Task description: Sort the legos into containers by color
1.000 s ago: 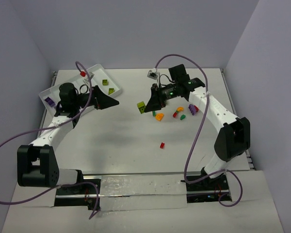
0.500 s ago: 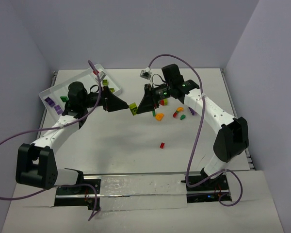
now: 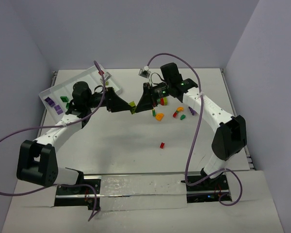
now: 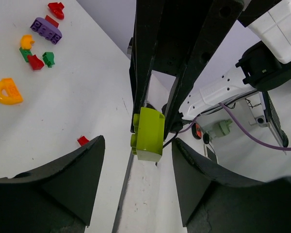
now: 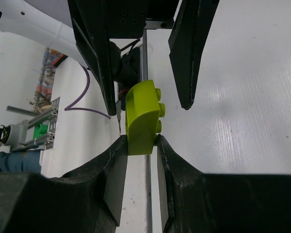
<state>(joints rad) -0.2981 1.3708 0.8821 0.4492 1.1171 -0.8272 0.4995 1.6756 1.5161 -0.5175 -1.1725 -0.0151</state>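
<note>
handing over in mid-air: pinching the lime brick (image 5: 142, 118) by its near end in the right gripper (image 5: 140, 140), fingers clamped tight on its studded face and underside, above the table (image 3: 136, 160) between the two arms. hanging well apart from the white tray (image 3: 47, 90) and from the loose legos (image 3: 174, 112) lying by the right arm. straddling the brick's free end with the left gripper (image 4: 138, 141), pads standing apart on either side and not touching it, as far as the wrist views are showing. pointing the brick's long axis straight out along the right fingers toward the left gripper, studs facing sideways, one far corner rounded. likely handling as a light, stiff, hard bit of smooth plastic, hardly fragile but prone to slipping or twisting where the surface is curving. probably calling for a hold across the studded face and underside of the free end, before letting go on the right.
</note>
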